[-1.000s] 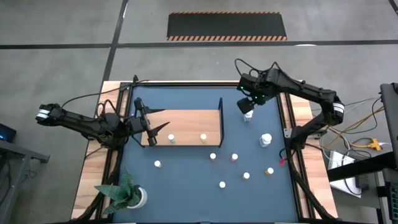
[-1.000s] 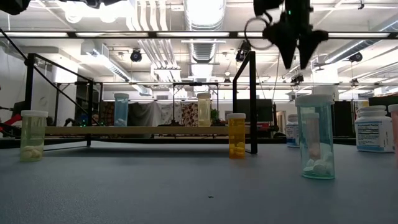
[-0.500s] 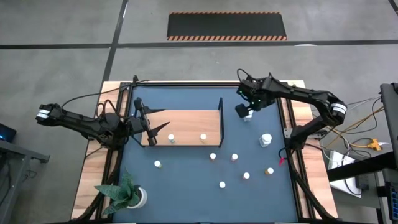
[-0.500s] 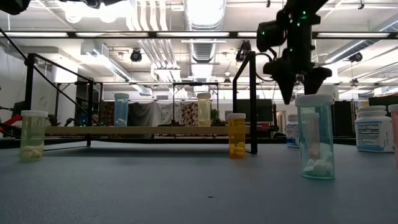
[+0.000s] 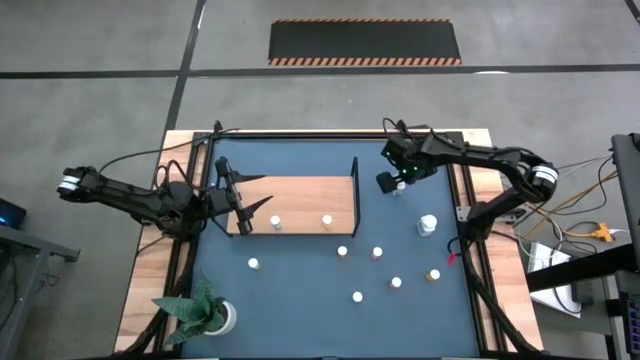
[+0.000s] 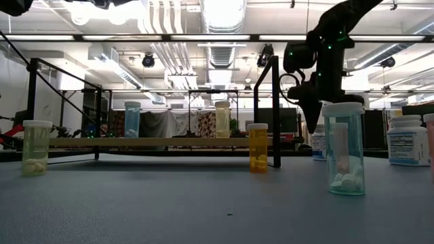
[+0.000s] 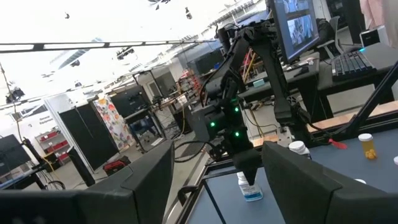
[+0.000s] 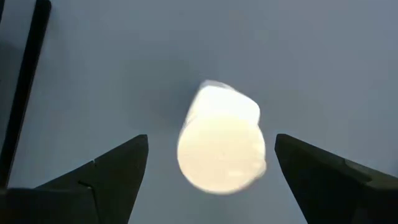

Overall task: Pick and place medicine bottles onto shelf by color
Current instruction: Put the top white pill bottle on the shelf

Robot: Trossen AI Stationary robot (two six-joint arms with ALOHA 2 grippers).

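A white medicine bottle (image 5: 399, 188) stands upright on the dark blue table, just right of the shelf (image 5: 300, 195). My right gripper (image 5: 396, 180) points down over it, open. In the right wrist view its white cap (image 8: 221, 146) lies between the two spread fingers, with a gap on each side. The low view shows this gripper (image 6: 316, 108) just above the bottle (image 6: 319, 142). My left gripper (image 5: 258, 192) hovers open over the shelf's left part. Two bottles (image 5: 276, 223) (image 5: 327, 219) stand on the shelf's near edge.
Several small bottles (image 5: 377, 253) stand scattered on the table's near half, and a larger white one (image 5: 428, 225) stands at the right. The shelf's black frame end (image 5: 355, 190) rises close beside my right gripper. A potted plant (image 5: 210, 315) sits at the near left corner.
My right gripper has come down from well above the table onto the white bottle beside the shelf's right end, shifting slightly toward the shelf; its fingers now stand around the cap. No bottle has moved.
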